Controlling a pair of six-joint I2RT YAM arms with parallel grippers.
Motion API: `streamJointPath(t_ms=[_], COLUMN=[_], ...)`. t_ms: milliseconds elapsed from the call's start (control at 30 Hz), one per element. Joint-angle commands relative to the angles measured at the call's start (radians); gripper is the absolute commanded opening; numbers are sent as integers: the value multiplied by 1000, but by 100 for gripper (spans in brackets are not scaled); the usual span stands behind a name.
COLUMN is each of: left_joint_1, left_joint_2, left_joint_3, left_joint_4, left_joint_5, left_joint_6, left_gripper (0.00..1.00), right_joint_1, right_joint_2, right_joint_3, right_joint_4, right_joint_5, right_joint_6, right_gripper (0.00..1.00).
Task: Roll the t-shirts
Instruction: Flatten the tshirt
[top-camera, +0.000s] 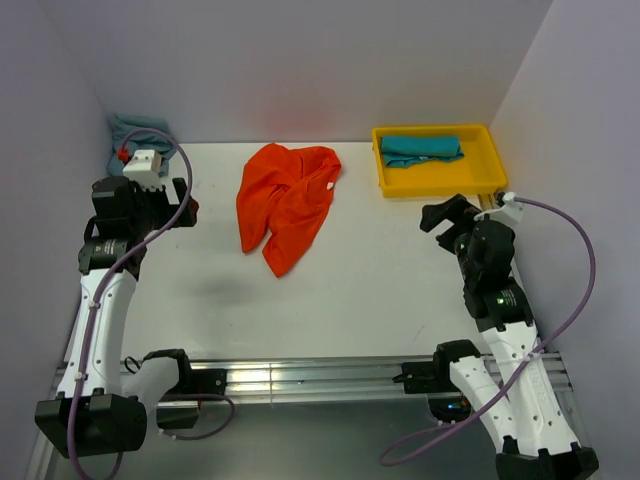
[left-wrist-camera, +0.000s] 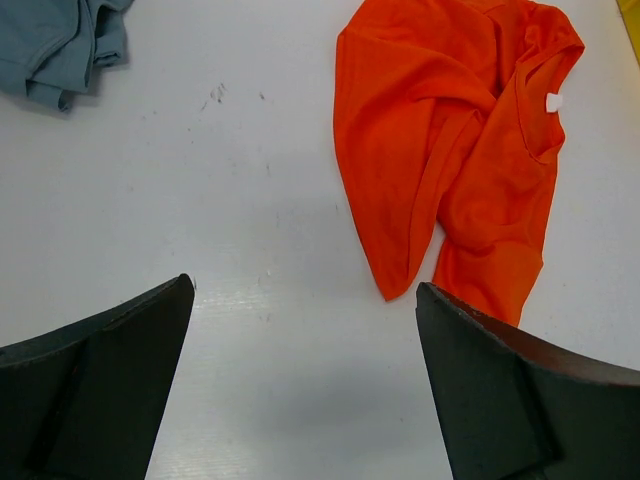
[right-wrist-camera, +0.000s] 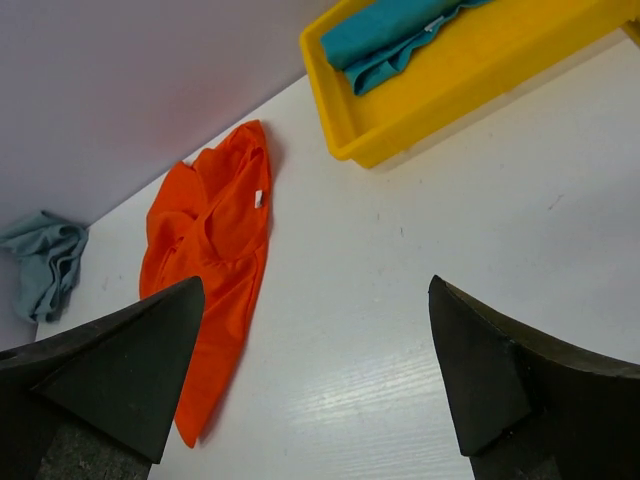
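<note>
Orange shirt (top-camera: 285, 205): lies in a crumpled heap on the surface (top-camera: 350, 290), toward 12 o'clock from the middle. It is doubled over itself with the neck tag (left-wrist-camera: 553, 101) showing, and one tail trails toward 6 o'clock. Not spread, not rolled.
Teal shirt (top-camera: 420, 148): sits in the yellow tray (top-camera: 430, 186) at 2 o'clock, a tidy long bundle; it looks to me already rolled.
Grey-blue shirt (top-camera: 135, 132): bunched in the far corner at 10 o'clock, with neither hand touching it.
Left hand (left-wrist-camera: 303, 290): wide open and holding nothing; it hovers at 9 o'clock of the orange shirt, facing it, clear of the cloth.
Right hand (right-wrist-camera: 315, 283): also spread open and empty, at 3 o'clock of the orange shirt, near the tray's front wall and well apart from the cloth.
Step in hand: I'd say the very start of the orange shirt, the reach in, with no cloth gripped yet.
Next move: a heap won't roll, so it first wants flattening. I judge each hand should come down on its own side of the shirt, pinch an outer edge such as a sleeve or hem, and draw outward until the cloth lies flat.
Watch for: the layers overlap, so a pinch may catch two at once and drag the heap instead of opening it.
</note>
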Motion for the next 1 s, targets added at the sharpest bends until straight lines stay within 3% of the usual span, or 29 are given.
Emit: streamJointPath(t_ms=[0, 167, 300, 533, 800, 967], left_joint_1=[2, 2, 2, 2, 4, 4], left_joint_2=[2, 14, 22, 46, 59, 59], left_joint_3=[30, 36, 38, 48, 53, 50], left_joint_4=[31, 28, 24, 8, 2, 2], left_joint_5=[11, 23, 22, 12, 9, 5], left_joint_6=[-19, -22, -22, -19, -17, -16], left_gripper=[99, 99, 98, 98, 98, 98], right_joint_1=[-5, -3, 44, 398, 593, 627], right_joint_2=[6, 78, 159, 472, 830, 1029], right_joint_3=[10, -13, -80, -99, 76, 151], right_joint_4=[-3, 14, 119, 259, 380, 492], right_joint_5=[1, -140, -183, -41, -24, -62], right_joint_6=[-12, -35, 46, 161, 262, 348], right_gripper=[100, 98, 93, 86, 84, 80])
